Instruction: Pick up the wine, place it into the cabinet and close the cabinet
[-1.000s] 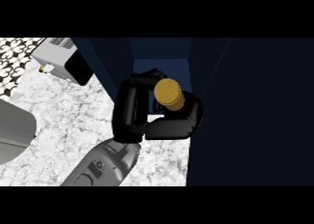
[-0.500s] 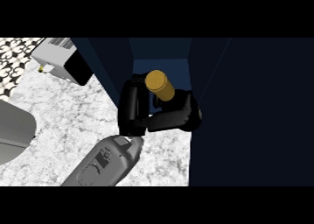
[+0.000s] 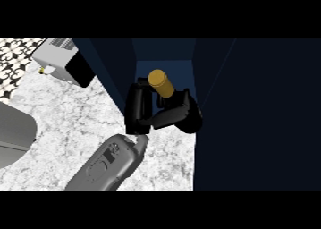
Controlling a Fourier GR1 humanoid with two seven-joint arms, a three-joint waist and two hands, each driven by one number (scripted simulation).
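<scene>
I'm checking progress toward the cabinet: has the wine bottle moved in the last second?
Yes. The wine bottle, held in the hand, has gone up the view, deeper into the open cabinet, judged against the white appliance.

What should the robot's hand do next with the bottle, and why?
Probably push a little further in and set the wine bottle down. The hand is curled round the bottle, whose gold top already points into the open cabinet between the dark door panels. The bottle looks tilted and not resting on anything yet, so letting go now seems too soon.
</scene>
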